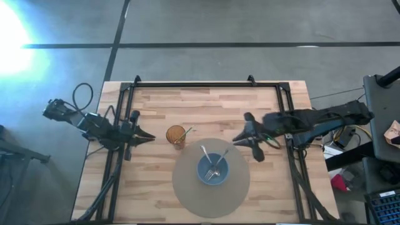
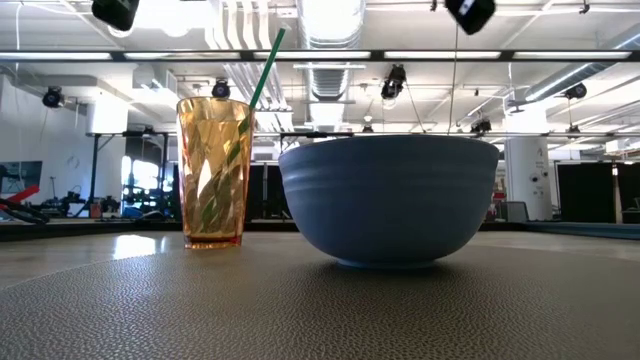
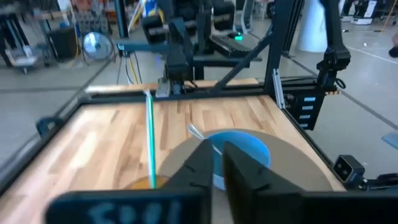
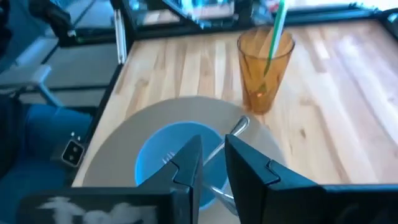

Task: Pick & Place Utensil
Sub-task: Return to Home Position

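- Left gripper [image 1: 150,138] hung beside the brown cup [image 1: 175,134], fingers pinched nearly together, empty.
- Right gripper [image 1: 237,139], same deal, near the grey mat [image 1: 187,190].
- Green straw [image 1: 186,132] stood in the cup; two silver utensils [image 1: 214,166] lay crossed in the blue bowl [image 1: 201,172].

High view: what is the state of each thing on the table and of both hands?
brown cup, upright, holds the straw
green straw, tilted, in the cup
blue bowl, upright on the grey mat, holds both utensils
silver utensils, two, crossed in the bowl
left hand, empty, clear of the cup
right hand, empty, clear of the bowl
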### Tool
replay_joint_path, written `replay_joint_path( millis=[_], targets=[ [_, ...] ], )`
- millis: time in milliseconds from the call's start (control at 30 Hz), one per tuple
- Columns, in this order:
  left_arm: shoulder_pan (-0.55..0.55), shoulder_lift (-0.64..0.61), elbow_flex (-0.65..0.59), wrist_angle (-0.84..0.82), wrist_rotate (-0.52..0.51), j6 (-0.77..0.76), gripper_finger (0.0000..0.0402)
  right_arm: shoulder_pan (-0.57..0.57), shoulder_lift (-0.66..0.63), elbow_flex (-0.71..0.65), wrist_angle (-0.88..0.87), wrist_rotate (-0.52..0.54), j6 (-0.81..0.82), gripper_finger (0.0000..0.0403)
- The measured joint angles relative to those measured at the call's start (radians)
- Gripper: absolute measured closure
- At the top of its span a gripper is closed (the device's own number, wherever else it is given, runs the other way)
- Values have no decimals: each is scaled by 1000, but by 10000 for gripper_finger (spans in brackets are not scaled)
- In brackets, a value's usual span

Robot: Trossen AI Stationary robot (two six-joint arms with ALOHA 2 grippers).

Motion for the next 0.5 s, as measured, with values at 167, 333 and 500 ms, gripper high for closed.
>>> replay_joint_path(
  millis=[167, 333, 500],
  targets=[
    [17, -59, 0, 0, 0, 49, 396, 44, -140, -139, 135, 75, -17, 347],
    [40, -119, 0, -25, 6, 51, 401, 39, -264, -225, 230, 100, -89, 355],
    [47, -167, 3, -60, 5, 43, 401, 40, -364, -248, 241, 183, -154, 360]
  ],
)
